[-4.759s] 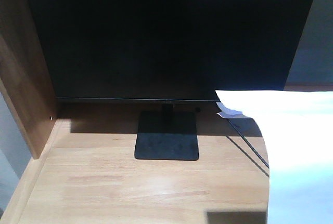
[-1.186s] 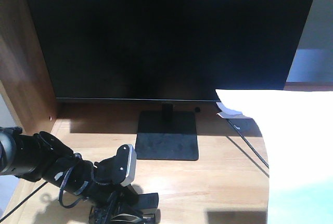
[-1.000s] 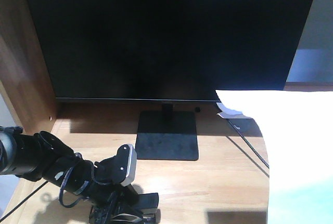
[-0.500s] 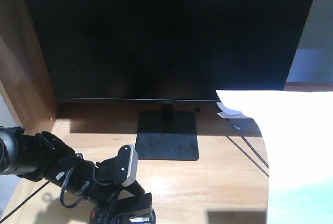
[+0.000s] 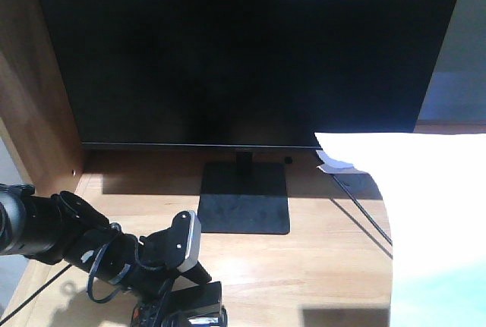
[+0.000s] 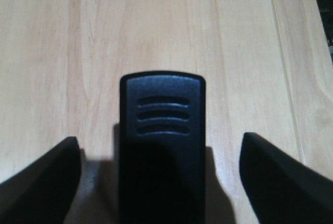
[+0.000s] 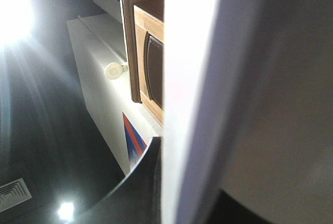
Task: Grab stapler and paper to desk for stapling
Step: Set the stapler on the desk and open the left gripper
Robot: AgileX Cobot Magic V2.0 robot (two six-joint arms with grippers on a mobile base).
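Two black fingers (image 6: pixel 47 180) of the left gripper (image 6: pixel 158 141) are standing spread wide in the left wrist view, and the stapler (image 6: pixel 161 130) is lying lengthwise between them on the desk (image 6: pixel 62 37) — neither finger is touching it, and pale wood is showing on both sides. Its ribbed black end is pointing away from the camera.

In the front view the left arm (image 5: pixel 53 232) is reaching in from the left edge, low over the front of the desk. Its gripper is hanging just ahead of the square stand (image 5: pixel 244 205) of the big black monitor (image 5: pixel 243 54). The raised side panel (image 5: pixel 30 114) is standing at the left.

The paper (image 5: pixel 440 213) is filling the right side, overlapping the desk's edge and hiding part of a black cable (image 5: pixel 368 221).

In the right wrist view the sheet is running bright and blurred close past the camera, beside one dark curved finger of the right gripper (image 7: pixel 156 182) — the other finger is hidden, so I cannot tell whether those jaws are clenching.
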